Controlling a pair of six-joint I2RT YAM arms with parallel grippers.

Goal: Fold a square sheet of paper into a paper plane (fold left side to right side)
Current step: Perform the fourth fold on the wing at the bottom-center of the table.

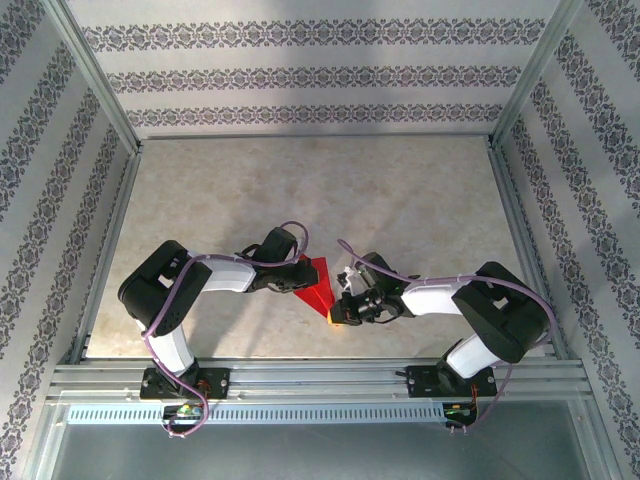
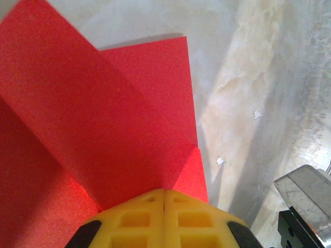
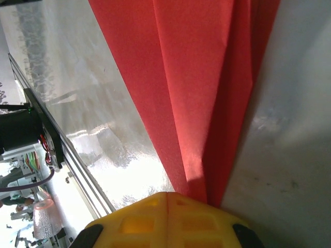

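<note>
A: Where's the red sheet (image 1: 316,282) rn?

B: On the table (image 1: 400,200), towards the front edge, right btw the two grippers. From the top cam it reads as a narrow triangle. The wide end points away from the arm bases and the tip points at the near edge.

A: L gripper (image 1: 296,283)?

B: At the sheet's left side, touching it. On the L wrist cam the yellow fingers (image 2: 134,219) are pressed tight together, no gap at the seam. The paper runs right up to the tips and in under them.

A: Clamped on it?

B: Can't tell. The tips are on the paper, but whether a layer's nipped btw them isn't visible.

A: What's the paper like there?

B: Layered. One big flap slants from upper left down to the tips. There's a flatter panel behind it w/ a straight far edge, plus a small bit poking out to the right of the tips. A dark shadow line runs along that far edge.

A: R gripper (image 1: 340,316)?

B: At the sheet's pointed near end. On the R wrist cam its yellow fingers (image 3: 137,225) are together too, seam closed. The sheet narrows to a point that meets the tips a little to one side of the seam, w/ long creases running away from them.

A: Holding it?

B: Same answer, can't tell.

A: Arms?

B: Both elbows bent outward, wrists angled in toward each other. The grippers are near each other but apart, w/ the paper between.

A: Surface?

B: Pale, marbled, glossy. Can't tell if the sheet lies fully flat on it.
</note>
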